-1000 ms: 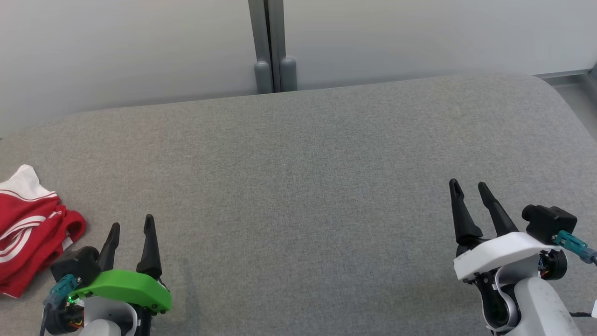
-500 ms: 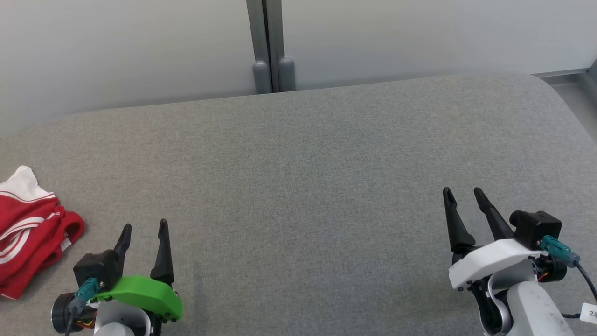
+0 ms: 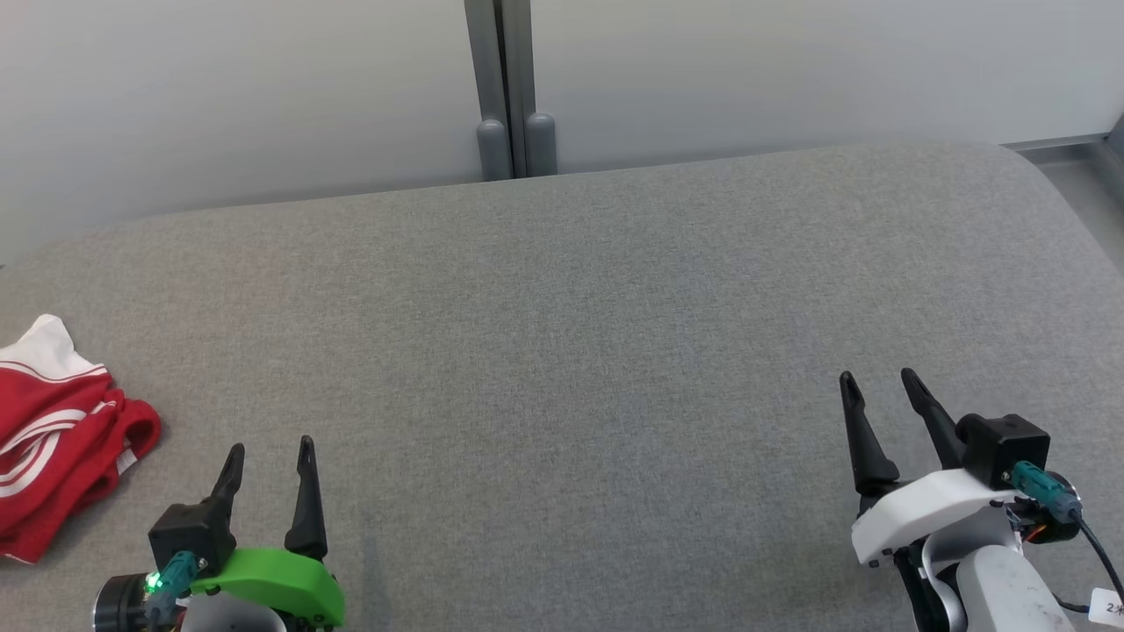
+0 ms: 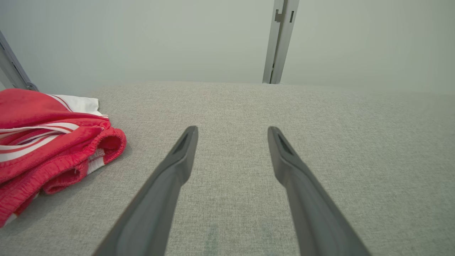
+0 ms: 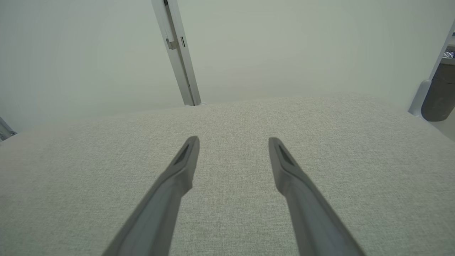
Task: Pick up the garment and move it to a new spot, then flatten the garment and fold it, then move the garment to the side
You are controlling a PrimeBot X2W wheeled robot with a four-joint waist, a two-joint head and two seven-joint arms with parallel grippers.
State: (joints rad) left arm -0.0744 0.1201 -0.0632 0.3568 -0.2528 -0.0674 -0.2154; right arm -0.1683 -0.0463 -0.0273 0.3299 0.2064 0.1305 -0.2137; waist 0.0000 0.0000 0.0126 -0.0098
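Observation:
The garment (image 3: 53,439) is red with white stripes and a white part at its far end; it lies bunched at the far left of the grey padded surface (image 3: 571,333), cut off by the picture's edge. The left wrist view has the garment (image 4: 46,149) to the left of the fingers, its elastic hem nearest them. My left gripper (image 3: 270,449) stands open at the lower left, a little right of the garment and apart from it, holding nothing. At the lower right my right gripper (image 3: 878,379) is open over bare fabric, far from the garment.
A pale wall (image 3: 263,88) with a grey vertical post (image 3: 505,88) runs behind the surface's far edge. The surface curves off at the far right corner (image 3: 1045,175). A dark cylinder (image 5: 439,96) stands beyond that corner in the right wrist view.
Both grippers have drawn back toward the picture's bottom edge. The left one also shifted slightly right, away from the garment. The garment lies as before.

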